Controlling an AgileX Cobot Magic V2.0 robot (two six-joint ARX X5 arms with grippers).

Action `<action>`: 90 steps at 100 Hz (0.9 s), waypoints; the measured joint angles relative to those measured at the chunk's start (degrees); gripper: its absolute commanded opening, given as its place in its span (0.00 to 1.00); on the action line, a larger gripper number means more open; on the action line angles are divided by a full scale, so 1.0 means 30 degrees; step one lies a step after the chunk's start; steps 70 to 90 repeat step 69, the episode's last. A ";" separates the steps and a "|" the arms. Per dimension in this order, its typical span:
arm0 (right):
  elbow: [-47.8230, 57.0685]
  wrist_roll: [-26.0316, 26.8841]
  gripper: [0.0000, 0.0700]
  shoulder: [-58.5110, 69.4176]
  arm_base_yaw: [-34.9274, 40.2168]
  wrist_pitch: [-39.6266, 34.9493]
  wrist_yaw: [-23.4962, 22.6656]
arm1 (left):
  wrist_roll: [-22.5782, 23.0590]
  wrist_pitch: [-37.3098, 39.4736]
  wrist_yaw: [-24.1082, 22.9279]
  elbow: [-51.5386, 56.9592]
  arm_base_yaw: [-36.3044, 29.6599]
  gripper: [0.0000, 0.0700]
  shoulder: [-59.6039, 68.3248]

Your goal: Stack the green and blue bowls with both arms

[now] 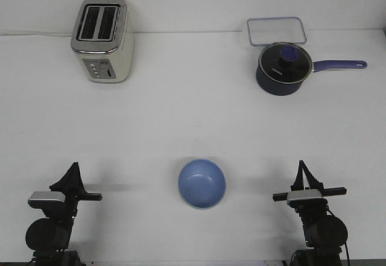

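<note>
the blue bowl [202, 183] sits upright on the white surface [181, 115], between my two claws and apart from both. my left claw [73, 171] and right claw [301, 168] each taper to a point, fingers pressed together, gripping nothing. a toaster [102, 38], lidded saucepan [284, 68] and clear container [275, 31] stand far back.

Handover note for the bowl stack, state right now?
Left gripper: near the table's front left, holding nothing; open or shut unclear.
Right gripper: front right, also holding nothing; fingers look together, not certain.
Blue bowl: upright at front centre between the arms, untouched.
Green bowl: not visible in the front view.
Done: nothing shows as stacked.
Left: find the green bowl, then stack the two bowls.
</note>
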 measured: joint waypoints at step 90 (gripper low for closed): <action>0.0000 0.0015 0.00 -0.0022 0.0000 0.0270 -0.0036 | 0.0000 0.0007 0.0000 0.0000 0.0000 0.02 0.0000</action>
